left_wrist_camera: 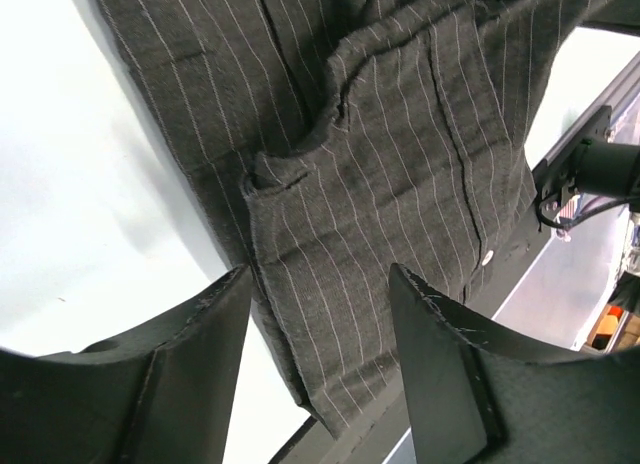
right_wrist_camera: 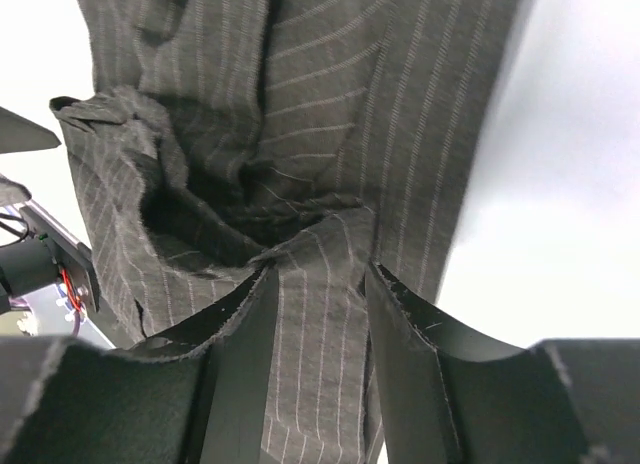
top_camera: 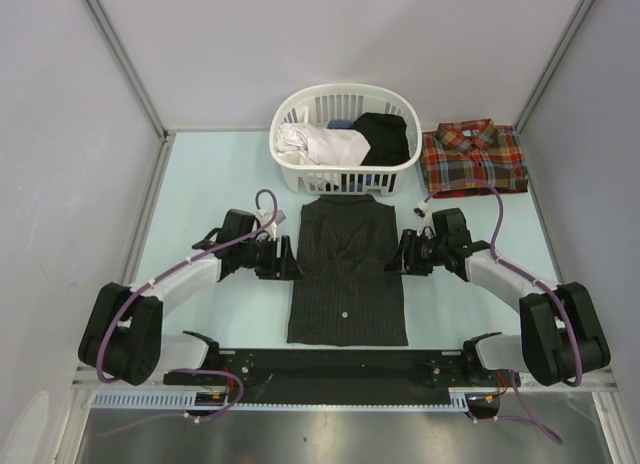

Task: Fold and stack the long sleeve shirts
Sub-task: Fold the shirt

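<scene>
The charcoal pinstriped long sleeve shirt point(top_camera: 346, 274) lies flat in the middle of the table, collar toward the basket and its sides folded in. The plaid shirt point(top_camera: 473, 159) sits folded at the back right. My left gripper point(top_camera: 293, 260) is at the pinstriped shirt's left edge. In the left wrist view this gripper point(left_wrist_camera: 320, 276) is open, and the folded shirt edge point(left_wrist_camera: 400, 184) lies beyond the fingers. My right gripper point(top_camera: 398, 254) is at the right edge. In the right wrist view it point(right_wrist_camera: 322, 272) is open, with a strip of the shirt point(right_wrist_camera: 330, 104) running between its fingers, not pinched.
A white laundry basket point(top_camera: 300, 174) with white, blue and black clothes stands at the back centre, just beyond the collar. Grey walls close in the pale table point(top_camera: 220, 174) on three sides. A black rail point(top_camera: 330, 365) runs along the near edge.
</scene>
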You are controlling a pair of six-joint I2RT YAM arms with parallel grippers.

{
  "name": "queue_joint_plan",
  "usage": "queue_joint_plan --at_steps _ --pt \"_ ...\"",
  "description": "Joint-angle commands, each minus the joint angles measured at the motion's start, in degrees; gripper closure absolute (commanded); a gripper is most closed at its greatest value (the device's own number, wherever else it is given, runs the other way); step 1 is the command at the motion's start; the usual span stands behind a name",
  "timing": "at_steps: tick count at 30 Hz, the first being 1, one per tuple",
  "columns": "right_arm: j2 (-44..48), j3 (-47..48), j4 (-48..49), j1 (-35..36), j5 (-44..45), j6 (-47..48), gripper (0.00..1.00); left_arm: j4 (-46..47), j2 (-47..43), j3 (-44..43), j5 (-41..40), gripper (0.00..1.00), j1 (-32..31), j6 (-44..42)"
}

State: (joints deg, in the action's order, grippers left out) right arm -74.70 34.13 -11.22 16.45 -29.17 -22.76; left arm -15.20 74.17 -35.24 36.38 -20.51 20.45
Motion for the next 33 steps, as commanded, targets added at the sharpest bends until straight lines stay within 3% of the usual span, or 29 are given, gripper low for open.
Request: queue_joint_plan --at_steps 1,18,24,30,33 --pt "0.0 -0.6 5.7 0.7 -0.7 0.8 0.55 3.7 0.8 -0.5 0.4 0.37 1.2 -0.9" --pt "0.1 -5.8 8.8 1.7 1.7 -1.8 0.6 9.2 5.6 0.8 1.8 0.39 1.2 0.5" --pt "-1.3 -5.3 9.6 1.5 0.6 -1.8 0.72 10.4 7.3 1.0 2.1 0.46 1.1 0.9" --pt "3.3 -5.3 6.9 1.6 2.7 -1.5 0.97 11.6 8.3 1.0 1.9 0.55 1.0 1.3" --pt "4.6 -4.4 3.5 1.2 4.3 -1.3 1.0 12.3 8.2 1.0 3.1 0.64 0.7 2.1"
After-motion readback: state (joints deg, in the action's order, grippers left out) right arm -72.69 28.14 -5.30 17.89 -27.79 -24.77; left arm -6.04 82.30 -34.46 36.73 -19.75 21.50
